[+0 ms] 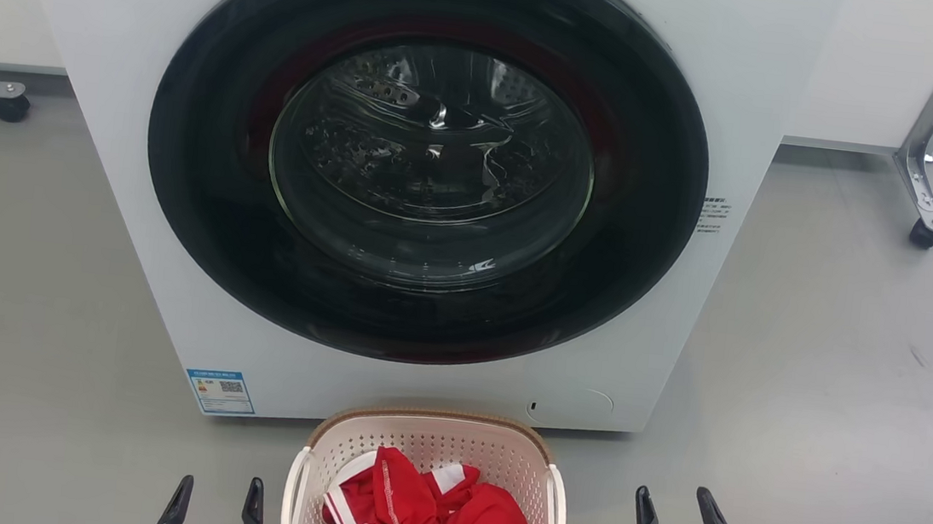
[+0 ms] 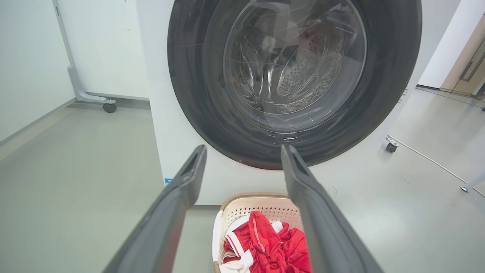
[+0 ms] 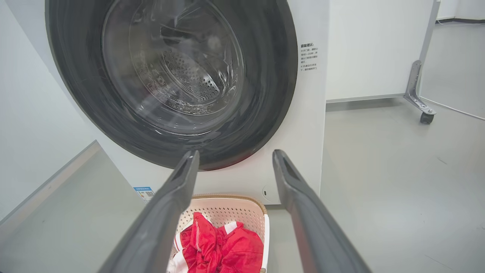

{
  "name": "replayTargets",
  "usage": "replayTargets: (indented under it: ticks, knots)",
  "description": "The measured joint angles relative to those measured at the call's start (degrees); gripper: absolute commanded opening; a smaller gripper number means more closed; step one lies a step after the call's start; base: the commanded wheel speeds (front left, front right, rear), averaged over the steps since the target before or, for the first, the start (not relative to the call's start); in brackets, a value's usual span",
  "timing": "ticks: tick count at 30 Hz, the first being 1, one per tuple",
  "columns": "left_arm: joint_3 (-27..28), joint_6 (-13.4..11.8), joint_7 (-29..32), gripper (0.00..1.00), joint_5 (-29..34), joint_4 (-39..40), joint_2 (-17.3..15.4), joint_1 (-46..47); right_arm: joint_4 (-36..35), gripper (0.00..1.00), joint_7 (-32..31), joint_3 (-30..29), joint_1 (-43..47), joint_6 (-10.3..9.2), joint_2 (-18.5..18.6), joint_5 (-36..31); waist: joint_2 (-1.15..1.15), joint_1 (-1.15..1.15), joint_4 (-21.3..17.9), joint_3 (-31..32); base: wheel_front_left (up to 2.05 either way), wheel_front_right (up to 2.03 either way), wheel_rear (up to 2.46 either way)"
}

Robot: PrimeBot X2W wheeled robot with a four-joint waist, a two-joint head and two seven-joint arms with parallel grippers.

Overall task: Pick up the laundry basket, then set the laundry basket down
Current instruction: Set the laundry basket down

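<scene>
The laundry basket (image 1: 432, 443), cream-white and perforated with a brown rim and white side handles, sits on the floor at the bottom centre of the head view, just in front of the washing machine. It holds red and white cloth (image 1: 429, 515). My left gripper (image 1: 216, 490) stands open to the basket's left, apart from it. My right gripper (image 1: 676, 503) stands open to its right, also clear of it. The left wrist view has the basket (image 2: 261, 206) between and below the open left gripper (image 2: 243, 152). The right wrist view looks past the open right gripper (image 3: 234, 156) at the basket (image 3: 223, 210).
A white washing machine (image 1: 147, 205) with a shut round dark glass door (image 1: 429, 160) rises right behind the basket. Grey floor (image 1: 831, 391) spreads on both sides. Metal legs on castors stand at the far left (image 1: 9, 107) and far right (image 1: 925, 233).
</scene>
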State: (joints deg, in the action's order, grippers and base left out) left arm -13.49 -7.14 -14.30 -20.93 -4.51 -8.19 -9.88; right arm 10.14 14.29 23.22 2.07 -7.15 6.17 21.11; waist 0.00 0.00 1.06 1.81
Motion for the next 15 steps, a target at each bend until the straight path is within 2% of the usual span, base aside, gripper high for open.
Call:
replayTargets:
  ticks: [15]
  knots:
    - [0.78,0.00,0.00,1.00,3.31,1.57,1.02,0.01,-4.28,1.00,0.00,-1.96,0.83,0.00,-1.27,-4.59,0.00,0.00,-0.22,-0.69,0.00,0.00,0.00]
